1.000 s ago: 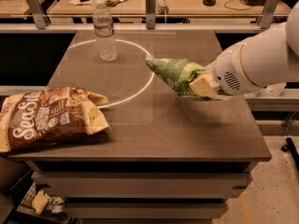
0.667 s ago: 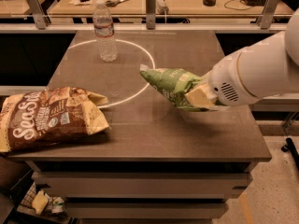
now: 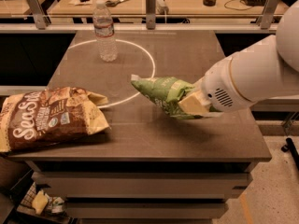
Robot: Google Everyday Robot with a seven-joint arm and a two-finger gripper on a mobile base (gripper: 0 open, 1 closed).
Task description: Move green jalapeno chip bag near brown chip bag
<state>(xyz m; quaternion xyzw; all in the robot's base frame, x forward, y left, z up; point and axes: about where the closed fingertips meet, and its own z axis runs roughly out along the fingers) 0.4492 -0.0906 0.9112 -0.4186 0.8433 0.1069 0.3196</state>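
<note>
At the left edge of the tabletop (image 3: 187, 139) the brown chip bag (image 3: 49, 118) lies flat, partly hanging over the side, just where it lay a second ago. Behind it the water bottle (image 3: 105, 31) stands upright inside the white ring (image 3: 150, 55), also unmoved. The green chip bag (image 3: 161, 93) has come leftward and toward the front since the earlier frames. Its pointed end now crosses the ring's near right arc, closer to the brown bag yet clearly apart from it. It hangs tilted above the tabletop, a shadow beneath. The hand (image 3: 192, 104) grips its right end, a pale finger pressed against the foil. The white arm (image 3: 252, 76) reaches in from the right, sloping down leftward.
</note>
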